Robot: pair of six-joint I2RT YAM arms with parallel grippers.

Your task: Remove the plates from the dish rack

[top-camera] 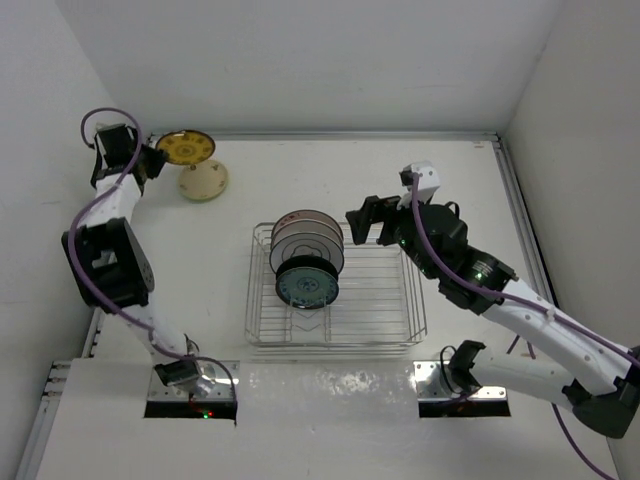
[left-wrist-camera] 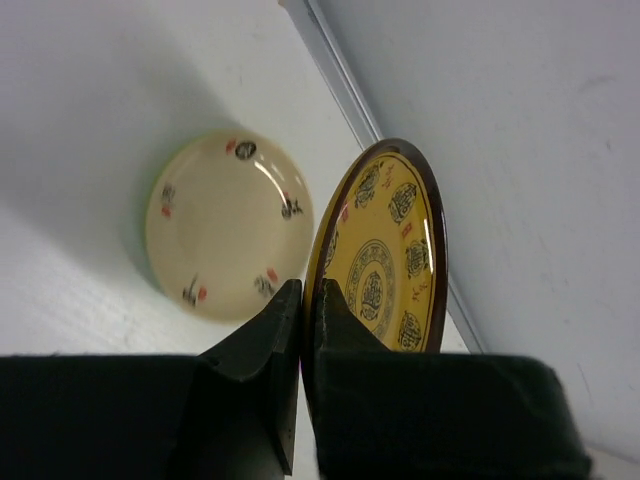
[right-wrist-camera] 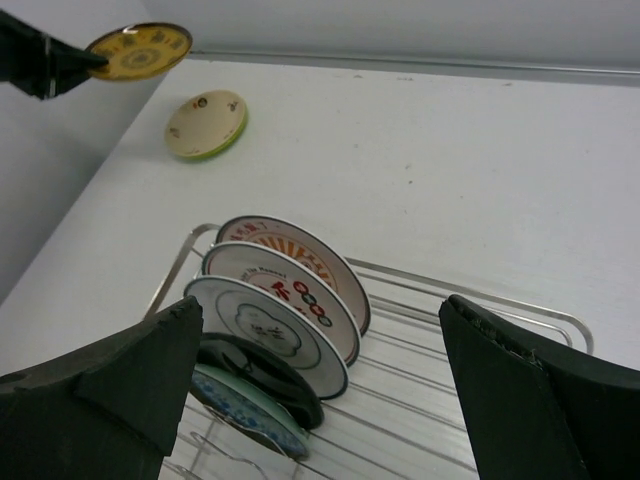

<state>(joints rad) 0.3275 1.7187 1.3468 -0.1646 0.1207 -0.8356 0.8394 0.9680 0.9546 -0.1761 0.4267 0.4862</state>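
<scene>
This looks like a robot lab, with a small test box built on a counter. Plain white walls stand close around the flat white counter on three sides. A thin metal strip runs where the counter meets the back wall. Two black and white robot arms, the left arm and the right arm, are bolted to metal blocks at the near edge. Purple cables loop along them. A wire dish rack with plates sits on the counter. The left hand pinches a yellow plate, so a machine holds the dish here.
</scene>
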